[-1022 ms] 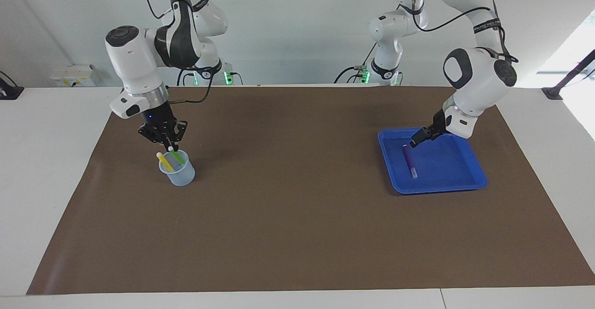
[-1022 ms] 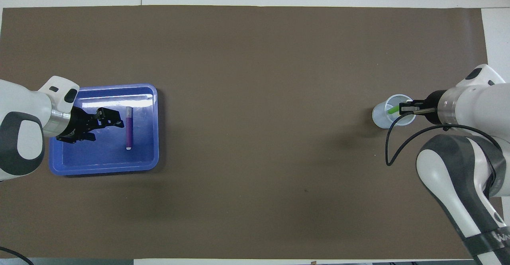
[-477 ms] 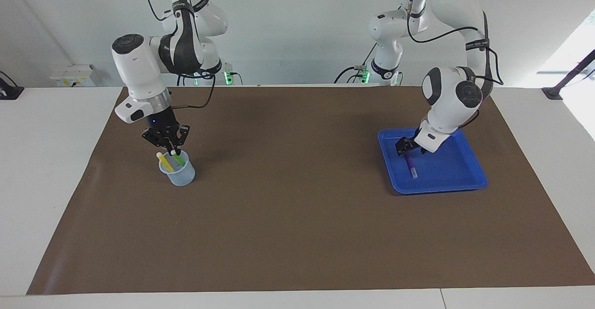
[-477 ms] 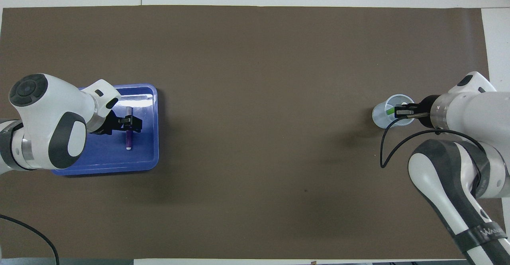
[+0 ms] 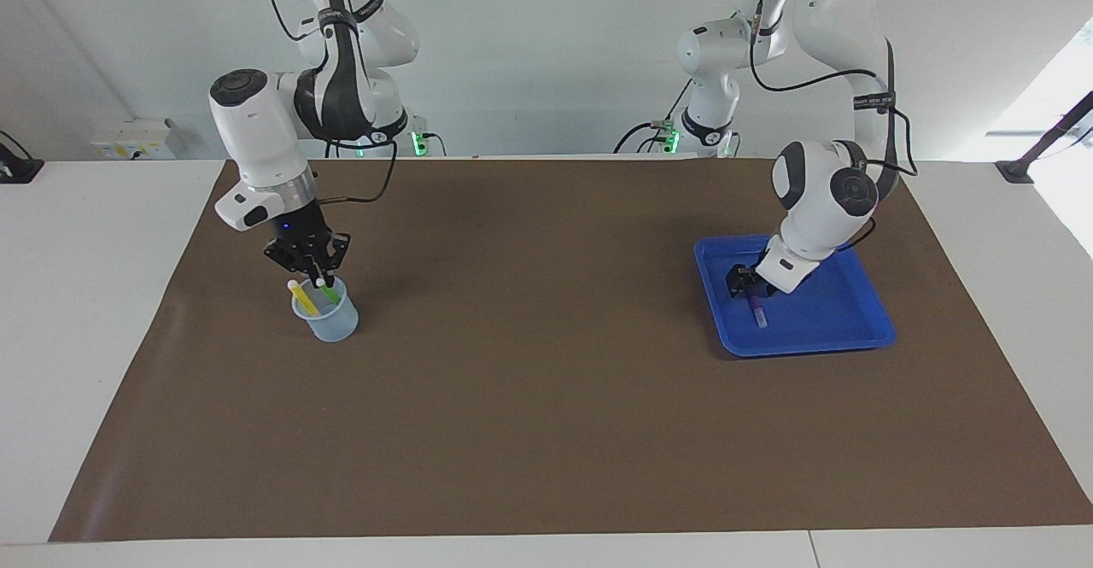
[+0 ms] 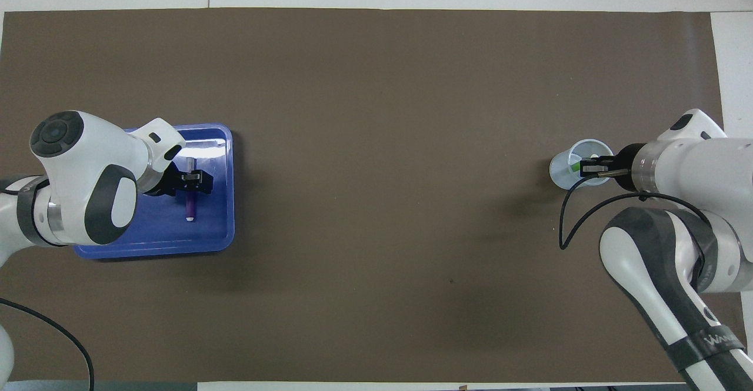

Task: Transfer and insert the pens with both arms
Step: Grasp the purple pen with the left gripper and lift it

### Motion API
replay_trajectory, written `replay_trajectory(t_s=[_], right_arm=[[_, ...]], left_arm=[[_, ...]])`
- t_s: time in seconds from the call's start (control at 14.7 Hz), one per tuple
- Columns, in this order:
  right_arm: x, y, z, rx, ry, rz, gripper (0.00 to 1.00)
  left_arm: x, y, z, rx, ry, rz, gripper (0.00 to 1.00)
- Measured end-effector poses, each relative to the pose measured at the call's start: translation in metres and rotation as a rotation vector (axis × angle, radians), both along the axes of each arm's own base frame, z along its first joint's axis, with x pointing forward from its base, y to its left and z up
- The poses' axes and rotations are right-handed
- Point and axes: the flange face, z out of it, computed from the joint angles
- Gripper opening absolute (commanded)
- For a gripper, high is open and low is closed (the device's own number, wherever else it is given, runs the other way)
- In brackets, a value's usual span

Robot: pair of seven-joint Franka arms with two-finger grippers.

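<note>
1. The pens are three short slim markers. The purple pen with a whitish cap end (image 5: 755, 305) (image 6: 190, 201) lies flat in a shallow blue plastic tray (image 5: 845, 329) (image 6: 153, 245) at the left arm's end of the table.
2. The yellow pen (image 5: 301, 295) and the green pen (image 5: 328, 292) (image 6: 572, 166) stand tilted in a small translucent plastic cup (image 5: 329, 322) (image 6: 562, 173) at the right arm's end of the table, their whitish ends up.
3. The left gripper (image 5: 745, 285) (image 6: 193, 180), black with two fingers, is down inside the tray around the middle of the purple pen. Whether its fingers are spread or pinching the pen cannot be told.
4. The right gripper (image 5: 320, 278) (image 6: 588, 166), also black, hangs just over the cup at the green pen's top end. Whether its fingers are apart or pressed on the pen cannot be told.
5. Tray and cup sit well apart on a large brown mat (image 5: 529, 380) (image 6: 376, 85) covering a white table (image 5: 77, 295).
</note>
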Motion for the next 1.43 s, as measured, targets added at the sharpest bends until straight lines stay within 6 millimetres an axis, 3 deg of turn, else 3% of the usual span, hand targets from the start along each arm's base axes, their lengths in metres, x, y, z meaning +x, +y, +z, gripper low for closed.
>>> replay_trajectory(t_s=[0.48, 0.89, 0.95, 1.02, 1.09, 1.16, 1.43], right_arm=[[-0.003, 0.0, -0.006, -0.005, 0.012, 0.021, 0.0], [-0.003, 0.001, -0.006, -0.005, 0.013, 0.025, 0.0], [-0.003, 0.001, -0.006, -0.005, 0.013, 0.025, 0.17], [-0.003, 0.001, -0.006, -0.005, 0.013, 0.027, 0.44], [-0.003, 0.002, -0.006, -0.005, 0.012, 0.028, 0.64], [-0.003, 0.002, -0.006, -0.006, 0.012, 0.032, 0.72], [-0.003, 0.002, -0.006, -0.007, 0.011, 0.039, 0.78]], left_arm=[[0.01, 0.004, 0.002, 0.006, -0.029, -0.004, 0.75], [0.012, 0.007, 0.001, 0.012, -0.03, -0.009, 0.42], [0.014, 0.007, 0.002, 0.013, -0.034, -0.008, 0.4], [0.014, 0.007, 0.003, 0.012, -0.035, -0.008, 0.4], [0.015, 0.007, 0.004, 0.012, -0.037, -0.007, 0.4], [0.016, 0.007, 0.005, 0.012, -0.04, -0.007, 0.4], [0.017, 0.007, 0.006, 0.011, -0.045, -0.007, 0.4]])
